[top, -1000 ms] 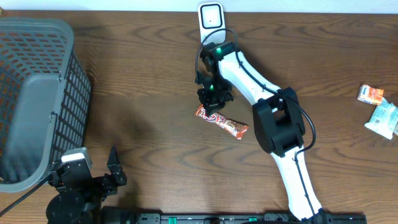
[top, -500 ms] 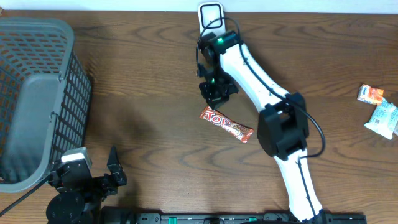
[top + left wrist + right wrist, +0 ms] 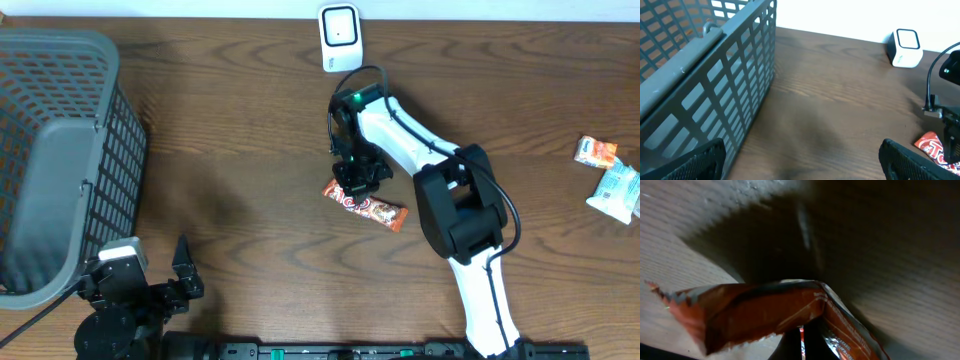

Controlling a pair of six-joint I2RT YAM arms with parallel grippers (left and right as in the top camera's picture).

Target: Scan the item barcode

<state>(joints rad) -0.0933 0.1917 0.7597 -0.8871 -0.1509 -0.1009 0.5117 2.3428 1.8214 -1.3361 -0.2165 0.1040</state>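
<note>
Candy bar shifted, lying on the table, axis upper-left to lower-right

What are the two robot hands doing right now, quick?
Left gripper: open, holding nothing.
Right gripper: closed, empty, over the candy bar.

I see the right arm pulled back from the scanner, so the white unit's lower edge, overlapped by the wrist half a second ago, now shows whole. The right gripper has come down toward my side of the table and now sits over the left end of the candy bar, hiding lettering that was readable just before. The bar lies slightly further right than a second ago. In the wrist view its wrapper bends upward.
</note>
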